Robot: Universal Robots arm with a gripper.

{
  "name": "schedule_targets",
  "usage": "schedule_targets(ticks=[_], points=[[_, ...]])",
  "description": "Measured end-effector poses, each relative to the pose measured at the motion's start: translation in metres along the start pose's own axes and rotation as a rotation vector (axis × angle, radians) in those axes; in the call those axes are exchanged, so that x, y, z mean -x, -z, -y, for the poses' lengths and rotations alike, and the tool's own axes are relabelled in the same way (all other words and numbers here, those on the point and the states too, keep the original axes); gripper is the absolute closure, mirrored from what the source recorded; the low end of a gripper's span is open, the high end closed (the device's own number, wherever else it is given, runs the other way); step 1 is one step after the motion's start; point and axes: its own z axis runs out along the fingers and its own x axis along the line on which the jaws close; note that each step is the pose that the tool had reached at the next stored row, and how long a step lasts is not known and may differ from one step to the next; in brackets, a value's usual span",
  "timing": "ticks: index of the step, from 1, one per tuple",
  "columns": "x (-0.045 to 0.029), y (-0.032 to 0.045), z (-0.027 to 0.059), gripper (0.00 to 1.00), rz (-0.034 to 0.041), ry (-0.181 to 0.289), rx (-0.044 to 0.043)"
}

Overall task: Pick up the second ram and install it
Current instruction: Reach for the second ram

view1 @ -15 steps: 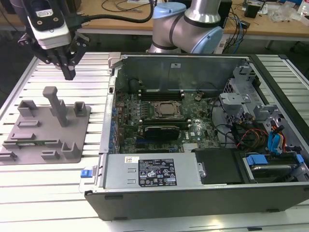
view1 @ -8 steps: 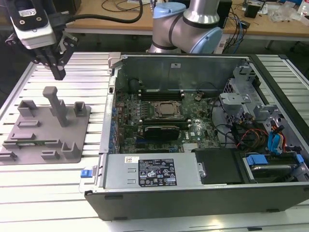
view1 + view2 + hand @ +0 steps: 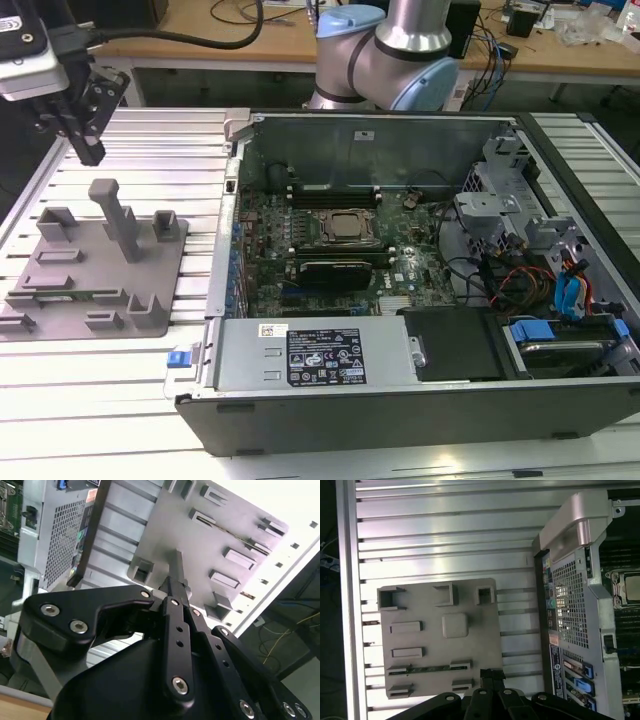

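Ext. view, second ram (image 3: 62, 294): seen lying in a slot of the grey fixture plate (image 3: 110, 330), on the side nearer the camera; long axis along the view's left-right.
Ext. view, gripper (image 3: 90, 150): held above the plate's far side, well apart from the ram; jaws seen closed together, nothing gripped.
Ext. view, surface/room: ribbed alu. worktop (image 3: 100, 400); open PC case (image 3: 400, 410) at the view's right; wooden worktop (image 3: 560, 55) w/ cables behind.
First wrist view, ram: green strip spanned between two end holders.
Second wrist view, jaws: tips met, seen in front of the plate's tall post (image 3: 178, 562).
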Motion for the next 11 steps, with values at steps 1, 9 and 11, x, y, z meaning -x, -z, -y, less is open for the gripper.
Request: schedule_targets(ticks=[1,9,11], points=[[-0.006,0.0001,0.0004,0.92,0.0,0.0,0.0],[-0.0323,-0.0033,0.0026,0.92,0.0001,0.0,0.0001],[-0.0356,-0.0053,0.0029,0.92,0.0,0.0,0.0]])
